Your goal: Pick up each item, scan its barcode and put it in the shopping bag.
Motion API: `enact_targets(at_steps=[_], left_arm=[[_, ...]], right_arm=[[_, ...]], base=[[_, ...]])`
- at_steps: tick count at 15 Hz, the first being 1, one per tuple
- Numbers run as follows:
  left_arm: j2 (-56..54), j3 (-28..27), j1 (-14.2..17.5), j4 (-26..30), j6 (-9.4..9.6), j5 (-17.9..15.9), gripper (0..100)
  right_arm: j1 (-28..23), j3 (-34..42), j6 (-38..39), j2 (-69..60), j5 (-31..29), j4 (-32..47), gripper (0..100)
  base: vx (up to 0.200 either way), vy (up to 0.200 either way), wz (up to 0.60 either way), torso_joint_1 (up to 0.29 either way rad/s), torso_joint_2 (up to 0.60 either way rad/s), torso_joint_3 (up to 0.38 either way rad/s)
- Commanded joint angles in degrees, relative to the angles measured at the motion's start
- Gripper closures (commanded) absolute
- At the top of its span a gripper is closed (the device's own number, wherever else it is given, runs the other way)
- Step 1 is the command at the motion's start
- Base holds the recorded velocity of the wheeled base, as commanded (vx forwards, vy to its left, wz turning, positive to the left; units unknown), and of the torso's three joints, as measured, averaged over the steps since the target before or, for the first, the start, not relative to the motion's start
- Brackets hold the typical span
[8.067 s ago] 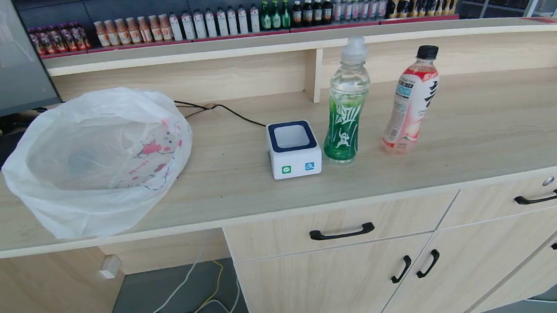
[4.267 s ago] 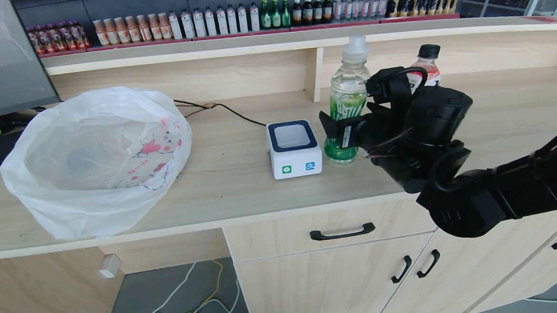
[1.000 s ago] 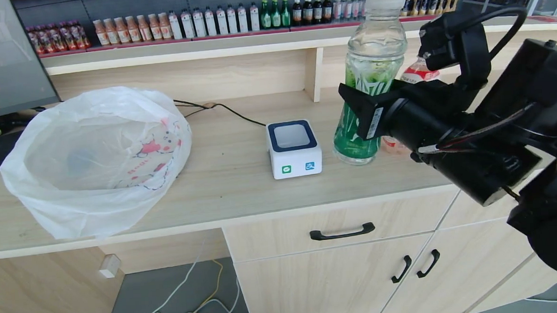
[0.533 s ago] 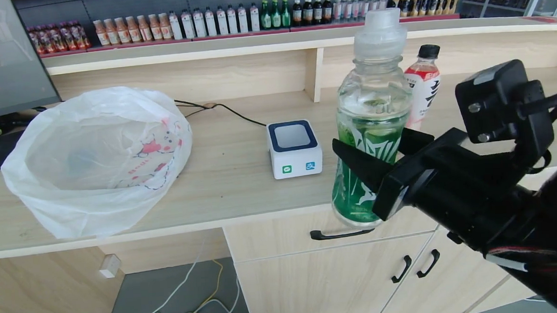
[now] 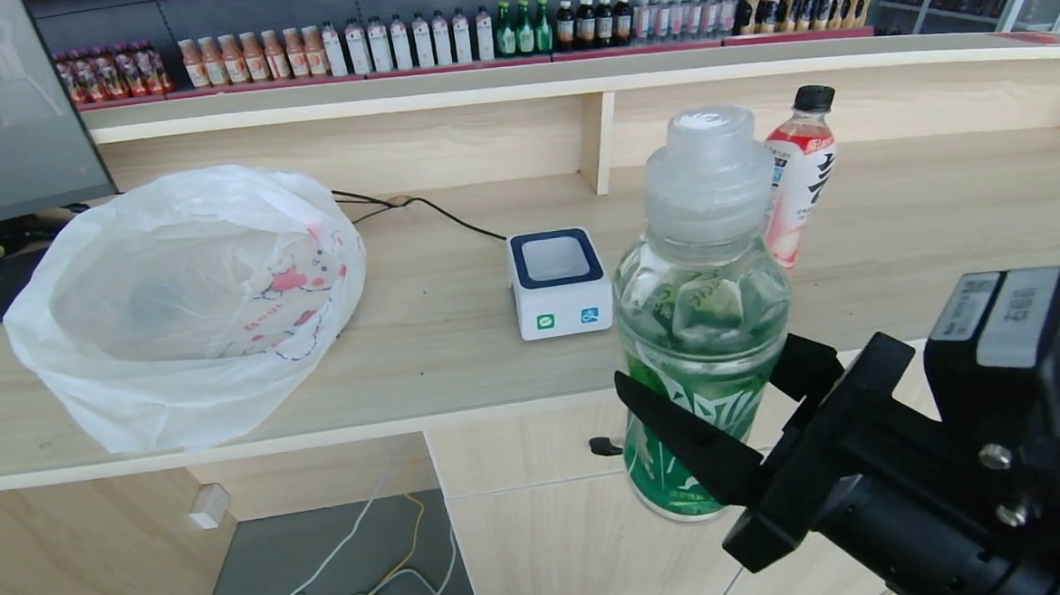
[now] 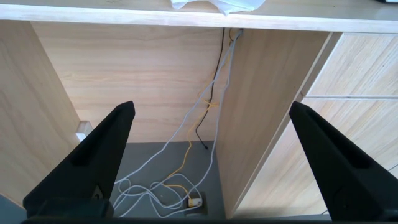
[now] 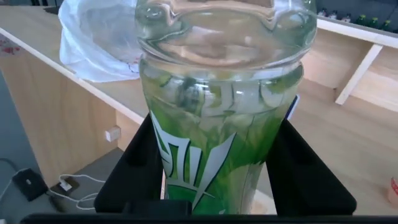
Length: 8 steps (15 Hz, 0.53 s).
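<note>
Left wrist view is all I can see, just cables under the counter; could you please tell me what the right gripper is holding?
Observer: The right gripper is shut on the green bottle, held roughly upright and lifted off the counter.
Operator: Thank you; where is the scanner from there?
Observer: The white scanner sits on the counter, beyond the bottle and to its left, window facing up.
Operator: And the shopping bag?
Observer: The shopping bag stands open on the counter, left of the scanner.
</note>
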Motion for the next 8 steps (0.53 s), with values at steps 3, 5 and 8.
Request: enact_targets(at_steps=[3, 5, 8], left_arm=[[-0.01, 0.0, 0.01, -0.01, -0.02, 0.0, 0], [-0.01, 0.0, 0.01, -0.01, -0.02, 0.0, 0], [-0.01, 0.0, 0.01, -0.01, -0.02, 0.0, 0]], right_arm=[[6.62, 0.55, -4.61, 3.9, 0.23, -3.88, 100], [7.41, 0.81, -14.01, 4.16, 1.9, -5.9, 100], [10.49, 1.08, -25.0, 3.37, 4.36, -7.4, 100]], base=[[0.0, 0.0, 0.0, 0.0, 0.0, 0.0], [0.0, 0.0, 0.0, 0.0, 0.0, 0.0], [0.0, 0.0, 0.0, 0.0, 0.0, 0.0]])
